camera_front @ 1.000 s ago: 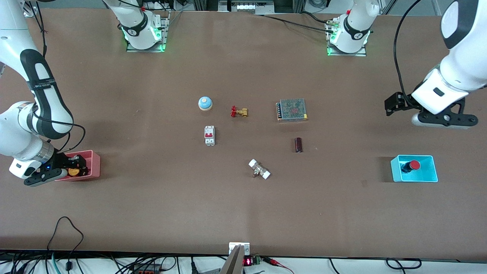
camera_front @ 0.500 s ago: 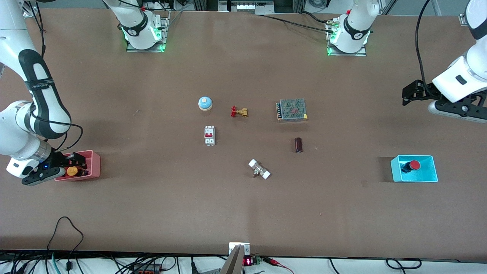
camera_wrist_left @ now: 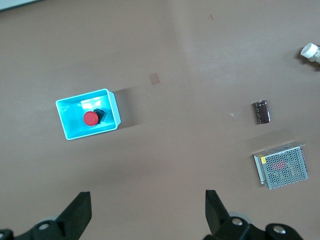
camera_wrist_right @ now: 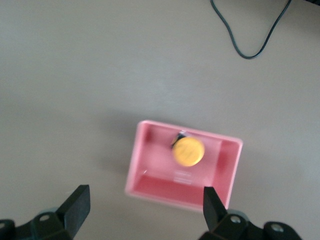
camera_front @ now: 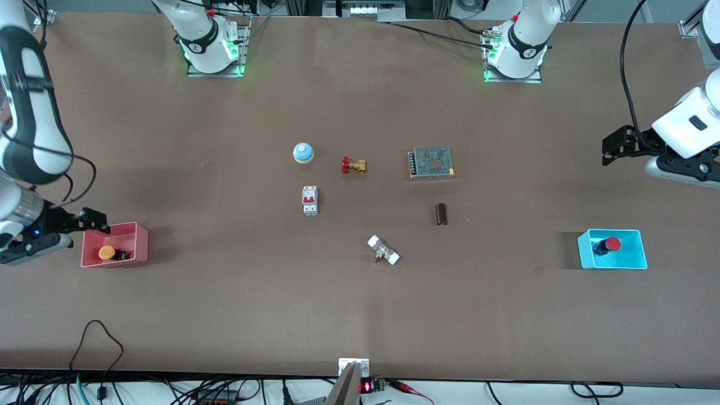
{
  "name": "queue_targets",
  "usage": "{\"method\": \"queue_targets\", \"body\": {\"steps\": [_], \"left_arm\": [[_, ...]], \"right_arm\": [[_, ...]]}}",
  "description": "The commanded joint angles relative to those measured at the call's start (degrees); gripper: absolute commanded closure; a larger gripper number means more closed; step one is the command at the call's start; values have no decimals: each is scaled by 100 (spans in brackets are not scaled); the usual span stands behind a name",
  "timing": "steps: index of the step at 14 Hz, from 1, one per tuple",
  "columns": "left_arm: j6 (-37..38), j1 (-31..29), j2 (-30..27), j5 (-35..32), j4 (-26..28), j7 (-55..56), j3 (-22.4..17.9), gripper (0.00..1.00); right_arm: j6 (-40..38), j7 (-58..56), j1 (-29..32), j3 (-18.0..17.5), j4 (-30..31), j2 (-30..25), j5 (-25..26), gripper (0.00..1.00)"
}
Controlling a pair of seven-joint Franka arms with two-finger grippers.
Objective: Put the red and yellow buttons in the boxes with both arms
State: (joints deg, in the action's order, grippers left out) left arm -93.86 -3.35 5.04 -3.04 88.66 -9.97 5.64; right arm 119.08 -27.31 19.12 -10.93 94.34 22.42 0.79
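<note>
The yellow button point(camera_front: 107, 253) lies in the pink-red box point(camera_front: 140, 243) at the right arm's end of the table. My right gripper point(camera_front: 94, 221) is open and empty, raised over that box's edge. In the right wrist view the yellow button point(camera_wrist_right: 188, 151) sits in the pink-red box point(camera_wrist_right: 145, 185) between the spread fingers of the right gripper point(camera_wrist_right: 145, 210). The red button point(camera_front: 612, 244) lies in the cyan box point(camera_front: 585, 254) at the left arm's end. My left gripper point(camera_front: 616, 144) is open and empty over bare table, apart from that box. The left wrist view shows the left gripper point(camera_wrist_left: 148, 212), the red button point(camera_wrist_left: 90, 118) and the cyan box point(camera_wrist_left: 113, 107).
Mid-table stand a pale blue dome point(camera_front: 303, 152), a brass valve point(camera_front: 353, 165), a mesh power supply point(camera_front: 432, 162), a circuit breaker point(camera_front: 310, 200), a dark cylinder point(camera_front: 441, 214) and a white-capped fitting point(camera_front: 383, 250). A black cable point(camera_front: 95, 337) loops at the table's near edge.
My right gripper opened, left the yellow button in the pink-red box and rose clear of it. My left gripper drew away from the cyan box toward the left arm's end of the table.
</note>
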Motion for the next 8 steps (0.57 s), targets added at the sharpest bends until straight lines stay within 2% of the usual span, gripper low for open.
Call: {"method": "queue_targets", "body": {"steps": [1,3,6,8], "left_arm": [[219,-26,6,49,-139,274,33,0],[71,-26,-126,66,72,391,59,0],[-640,-192,-652,128,949,399,68,0],[-642,-193,-768,128,1075,426,68,0]], "right_arm": [[-1067,1459,-591,39,234,-1078,-17,0],[-1552,2349,-918,39,243,-1686,-17,0],[-2220,2502,-1147,39,260,-2275,9,0],[-2362,2842,-1349,56,278,-2470,-8,0]]}}
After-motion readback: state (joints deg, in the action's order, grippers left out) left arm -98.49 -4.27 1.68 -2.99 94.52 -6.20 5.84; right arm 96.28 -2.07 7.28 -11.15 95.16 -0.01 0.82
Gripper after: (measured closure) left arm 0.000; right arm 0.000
